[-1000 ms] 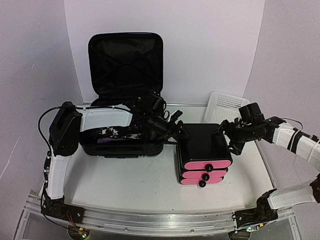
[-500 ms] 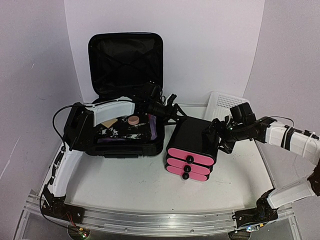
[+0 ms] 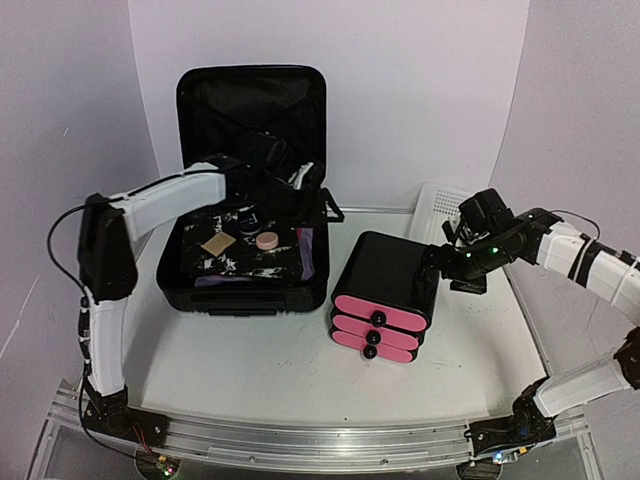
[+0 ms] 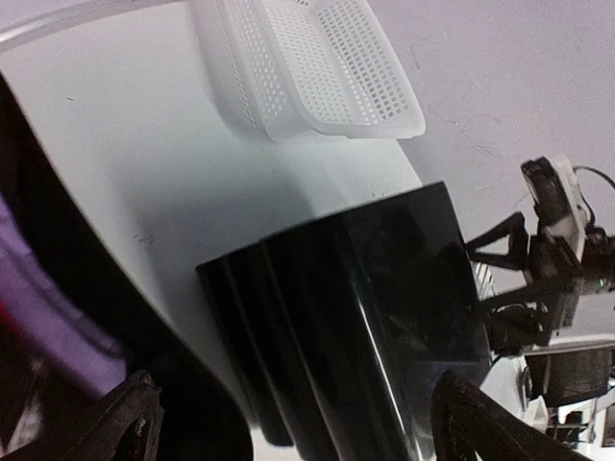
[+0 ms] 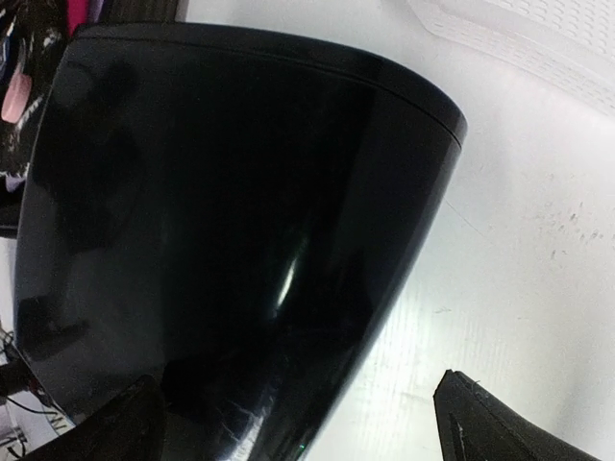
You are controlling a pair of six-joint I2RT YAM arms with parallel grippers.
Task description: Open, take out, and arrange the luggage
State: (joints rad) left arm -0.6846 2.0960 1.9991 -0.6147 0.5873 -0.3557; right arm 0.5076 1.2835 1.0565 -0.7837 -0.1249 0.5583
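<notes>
Luggage [image 3: 240,290] sits open at left rear, lid upright. I see the left gripper [image 4: 307,423] above it, fingers spread wide, holding nothing. Right gripper [image 5: 307,418] fingers are wide too, at the side of the black drawer box [image 3: 390,275].

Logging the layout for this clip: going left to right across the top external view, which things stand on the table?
luggage → black box with pink drawer fronts → white mesh basket
</notes>
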